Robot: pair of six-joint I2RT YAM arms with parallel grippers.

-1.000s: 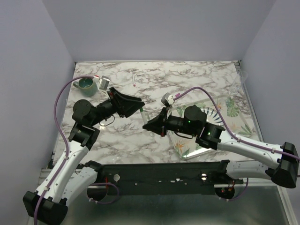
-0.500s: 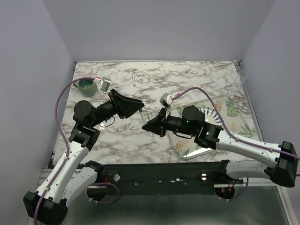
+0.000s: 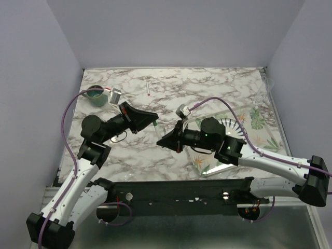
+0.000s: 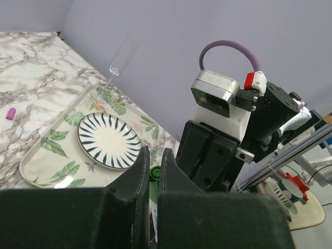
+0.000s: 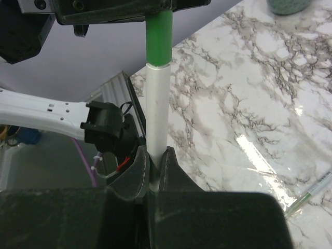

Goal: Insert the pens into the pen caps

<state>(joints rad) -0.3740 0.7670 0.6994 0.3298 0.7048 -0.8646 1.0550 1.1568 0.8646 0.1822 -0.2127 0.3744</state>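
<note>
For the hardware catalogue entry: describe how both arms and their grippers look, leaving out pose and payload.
The left arm and right arm share white lower links and black joint housings. The left gripper and right gripper are black wedges with flat dark fingers. A purple cable loops along each arm to a silver wrist camera box with a red connector.

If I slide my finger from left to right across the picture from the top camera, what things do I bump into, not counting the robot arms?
green mug → loose pen lying far back → green-capped pen → striped plate
</note>
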